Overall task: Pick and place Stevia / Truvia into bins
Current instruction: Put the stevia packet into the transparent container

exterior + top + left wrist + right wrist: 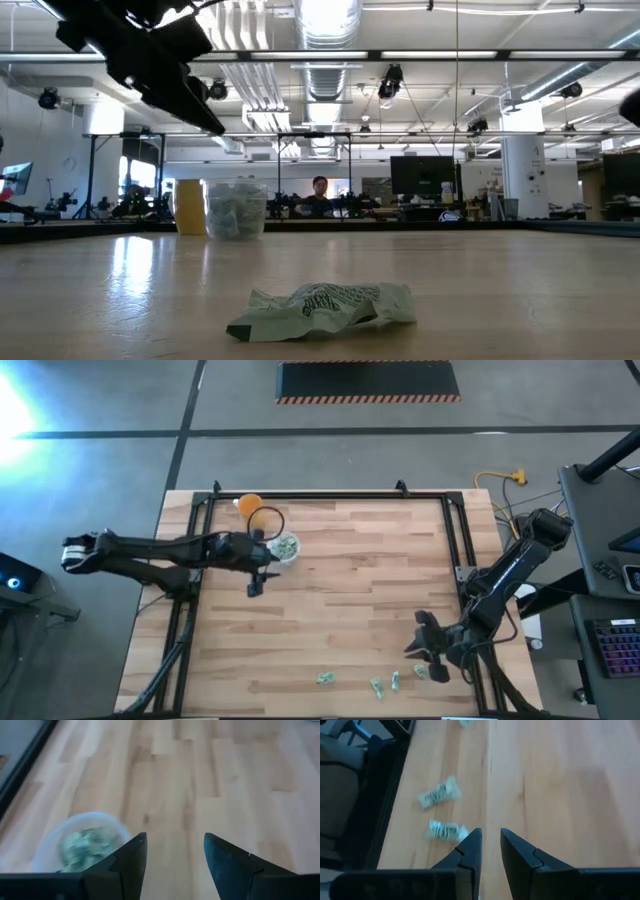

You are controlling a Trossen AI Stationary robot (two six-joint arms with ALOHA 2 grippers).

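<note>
The clear cup [287, 547] stands at the table's far left, filled with pale green sachets; it also shows in the low view [236, 208] and the left wrist view [80, 845]. Several loose sachets [377, 687] lie flat along the near edge; three show in the right wrist view [439, 795], and one, crumpled, in the low view [320, 305]. My left gripper [175, 840] is open and empty, above the table just near of the cup [255, 585]. My right gripper [490, 837] is open by a narrow gap and empty, above the near right [420, 645], beside the sachets.
An orange cup [250, 505] stands just beyond the clear cup at the far left, also in the low view [189, 206]. A black frame rail [455, 540] runs around the table. A person [320, 190] sits far off in the room. Bare wood [360, 580] fills the table's middle.
</note>
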